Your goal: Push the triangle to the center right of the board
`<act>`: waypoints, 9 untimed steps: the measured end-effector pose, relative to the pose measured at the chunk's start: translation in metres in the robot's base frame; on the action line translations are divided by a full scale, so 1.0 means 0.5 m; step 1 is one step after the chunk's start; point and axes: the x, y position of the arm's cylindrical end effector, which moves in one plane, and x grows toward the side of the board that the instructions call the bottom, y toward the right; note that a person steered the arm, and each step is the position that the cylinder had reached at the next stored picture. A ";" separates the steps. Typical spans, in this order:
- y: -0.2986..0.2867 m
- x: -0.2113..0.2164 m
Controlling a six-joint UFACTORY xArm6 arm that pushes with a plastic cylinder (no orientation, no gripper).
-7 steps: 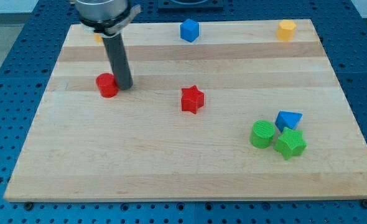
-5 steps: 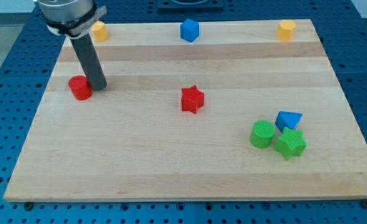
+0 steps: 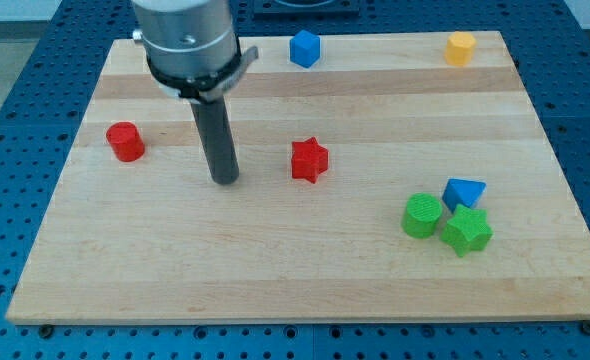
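Note:
The blue triangle (image 3: 463,192) lies at the view's lower right of the wooden board (image 3: 295,270), touching the green star (image 3: 467,231) below it and close to the green cylinder (image 3: 422,215) at its left. My tip (image 3: 225,180) rests on the board left of centre, between the red cylinder (image 3: 126,142) and the red star (image 3: 309,160), far to the left of the triangle. It touches no block.
A blue cube (image 3: 304,48) sits at the top middle edge. A yellow block (image 3: 460,47) sits at the top right corner. The arm's body hides the top left corner of the board.
My tip pushed the red cylinder to the left, then left it and moved right and down to a spot left of the red star. The yellow block at top left is now hidden.

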 end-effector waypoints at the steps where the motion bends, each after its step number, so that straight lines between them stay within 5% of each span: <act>1: 0.011 0.077; 3: 0.204 0.184; 6: 0.408 0.175; 9: 0.542 0.049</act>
